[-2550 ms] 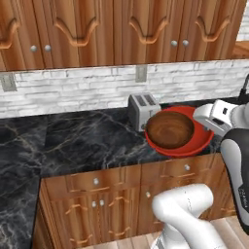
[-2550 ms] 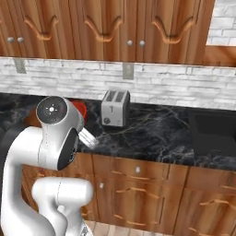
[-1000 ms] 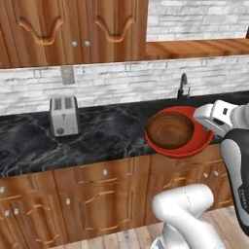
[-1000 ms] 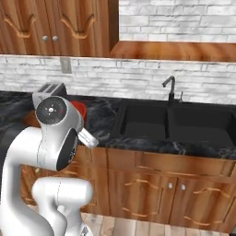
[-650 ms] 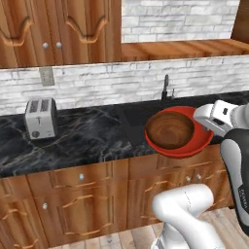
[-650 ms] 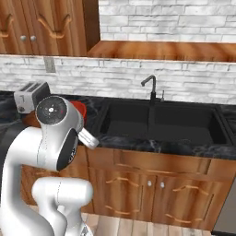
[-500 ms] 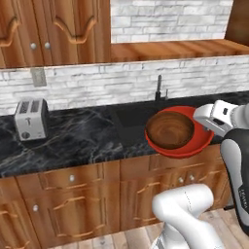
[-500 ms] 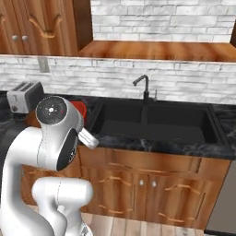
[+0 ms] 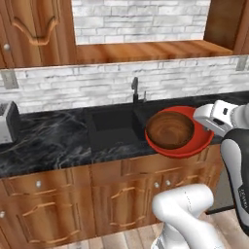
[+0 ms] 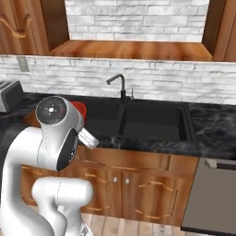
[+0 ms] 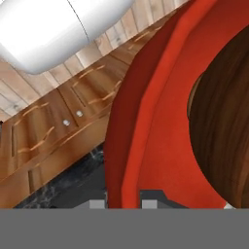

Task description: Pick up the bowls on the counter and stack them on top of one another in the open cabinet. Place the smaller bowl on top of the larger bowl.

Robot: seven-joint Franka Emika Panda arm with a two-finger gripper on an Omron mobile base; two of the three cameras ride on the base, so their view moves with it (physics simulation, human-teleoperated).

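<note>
Red bowl (image 9: 181, 145) held up with the brown bowl (image 9: 169, 130) nested inside it.

You see the gripper (image 11: 124, 198) pinched narrow on the red bowl's rim, carrying both bowls above the black counter (image 9: 53, 143) edge, just right of the sink (image 9: 114, 127) and faucet (image 9: 135, 89). The open cabinet (image 9: 146, 51) sits above, behind them; a toaster (image 9: 7, 121) stands far left.

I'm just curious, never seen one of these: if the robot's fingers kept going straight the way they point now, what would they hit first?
They already pinch the rim of the wide glossy red bowl, so that comes first. Past it, the hand view looks down at brown wooden drawer fronts and floor, though depth is hard to judge.
</note>
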